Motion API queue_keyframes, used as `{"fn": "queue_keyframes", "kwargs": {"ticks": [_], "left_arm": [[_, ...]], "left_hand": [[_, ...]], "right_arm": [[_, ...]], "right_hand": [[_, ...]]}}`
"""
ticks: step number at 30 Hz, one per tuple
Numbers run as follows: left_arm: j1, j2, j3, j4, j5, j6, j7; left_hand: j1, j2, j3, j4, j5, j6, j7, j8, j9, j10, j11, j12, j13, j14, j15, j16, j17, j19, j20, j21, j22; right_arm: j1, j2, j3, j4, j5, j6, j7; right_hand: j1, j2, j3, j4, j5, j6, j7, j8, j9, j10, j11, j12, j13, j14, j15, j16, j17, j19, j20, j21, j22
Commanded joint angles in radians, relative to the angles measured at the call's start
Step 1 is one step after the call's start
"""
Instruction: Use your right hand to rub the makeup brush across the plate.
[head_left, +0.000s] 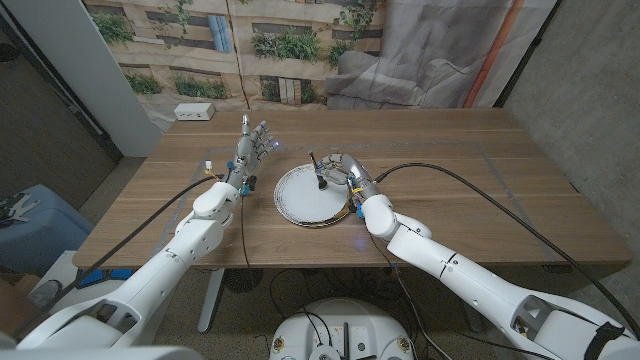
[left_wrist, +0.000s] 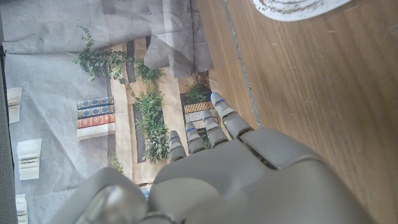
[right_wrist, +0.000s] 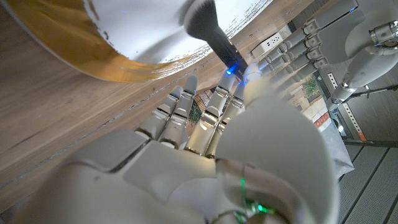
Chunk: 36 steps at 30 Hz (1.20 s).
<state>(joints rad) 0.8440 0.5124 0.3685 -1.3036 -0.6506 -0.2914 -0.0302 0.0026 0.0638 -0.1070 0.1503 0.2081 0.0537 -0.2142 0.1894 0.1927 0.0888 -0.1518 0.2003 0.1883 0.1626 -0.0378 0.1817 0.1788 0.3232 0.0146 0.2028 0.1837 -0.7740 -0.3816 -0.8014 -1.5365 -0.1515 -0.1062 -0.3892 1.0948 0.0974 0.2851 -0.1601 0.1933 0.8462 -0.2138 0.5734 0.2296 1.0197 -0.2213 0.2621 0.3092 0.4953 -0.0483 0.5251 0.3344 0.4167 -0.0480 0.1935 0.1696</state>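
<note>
right hand (head_left: 345, 175): makeup brush (head_left: 317, 172) is held, bristles pressed onto plate (head_left: 296, 205)
plate: set mid-worktop (head_left: 450, 170), between both hands
left hand (head_left: 250, 150): nothing is held, fingers are spread, raised beside plate

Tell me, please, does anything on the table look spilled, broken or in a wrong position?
Nothing stands out. The plate lies level on the table, the right hand holds the makeup brush with its bristles on the plate, and the left hand waits beside it.
</note>
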Motion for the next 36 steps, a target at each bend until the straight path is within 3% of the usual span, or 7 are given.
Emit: {"fn": "queue_keyframes", "kwargs": {"ticks": [1, 36], "left_arm": [[0.0, 0.0, 0.0, 0.001, 0.0, -0.001, 0.0], [0.0, 0.0, 0.0, 0.0, 0.0, -0.001, 0.0]], "left_hand": [[0.001, 0.012, -0.005, -0.001, 0.006, 0.0, -0.007, 0.007, 0.002, 0.004, -0.005, 0.007, 0.003, 0.009, -0.013, 0.003, 0.002, 0.008, 0.004, 0.007, 0.005], [0.001, 0.012, -0.006, -0.001, 0.006, 0.0, -0.007, 0.007, 0.002, 0.004, -0.004, 0.007, 0.003, 0.009, -0.013, 0.003, 0.002, 0.009, 0.005, 0.007, 0.005]], "right_arm": [[0.01, 0.013, -0.007, 0.021, 0.005, 0.03, 0.008], [-0.014, -0.035, 0.014, -0.029, -0.013, -0.035, 0.003]], "right_hand": [[0.0, 0.01, -0.005, 0.001, 0.009, -0.002, 0.001, 0.005, 0.002, 0.004, 0.001, 0.004, 0.003, 0.012, -0.168, 0.0, 0.001, 0.009, -0.028, 0.007, 0.005], [0.001, 0.013, -0.008, -0.001, 0.01, 0.0, 0.001, 0.007, 0.002, 0.005, 0.001, 0.003, 0.006, 0.015, -0.168, -0.003, 0.002, 0.01, -0.027, 0.008, 0.005]]}}
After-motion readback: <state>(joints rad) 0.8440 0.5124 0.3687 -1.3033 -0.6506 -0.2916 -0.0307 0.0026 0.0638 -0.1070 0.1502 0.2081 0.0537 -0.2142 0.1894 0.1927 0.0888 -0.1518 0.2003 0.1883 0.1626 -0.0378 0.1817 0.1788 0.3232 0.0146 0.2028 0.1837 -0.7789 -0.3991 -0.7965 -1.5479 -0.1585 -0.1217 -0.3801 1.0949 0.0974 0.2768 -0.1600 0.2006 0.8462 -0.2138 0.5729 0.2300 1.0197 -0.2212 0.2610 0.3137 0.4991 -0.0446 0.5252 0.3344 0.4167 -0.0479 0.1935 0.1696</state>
